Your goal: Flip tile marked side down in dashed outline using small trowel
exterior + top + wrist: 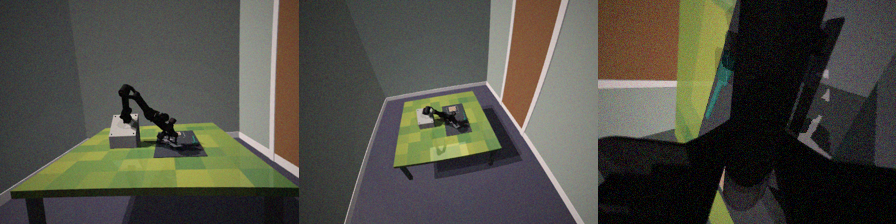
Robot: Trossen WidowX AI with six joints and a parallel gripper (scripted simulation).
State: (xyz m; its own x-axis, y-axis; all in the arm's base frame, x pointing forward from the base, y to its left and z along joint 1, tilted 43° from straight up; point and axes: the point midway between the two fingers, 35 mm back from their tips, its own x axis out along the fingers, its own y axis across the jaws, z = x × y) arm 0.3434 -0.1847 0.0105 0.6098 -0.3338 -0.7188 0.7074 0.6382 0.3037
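The peach-coloured tile (452,108) (179,133) lies on the dark mat (451,132) (161,153) inside the dashed outline, toward the mat's far end. It is too small to tell which side is up. My gripper (460,126) (173,140) is low over the mat, nearer the camera than the tile and apart from it. It is shut on the trowel, whose light grey blade (455,126) (175,145) shows beside the fingers, close to the mat. In the wrist view the dark handle end (743,192) shows between the black fingers. The fingers hide most of the handle.
A thin teal object (464,115) (194,139) (715,95) lies near the mat's right edge. The white base box (426,121) (123,141) carries the arm, left of the mat. The green checkered table (418,147) (107,172) surrounds both.
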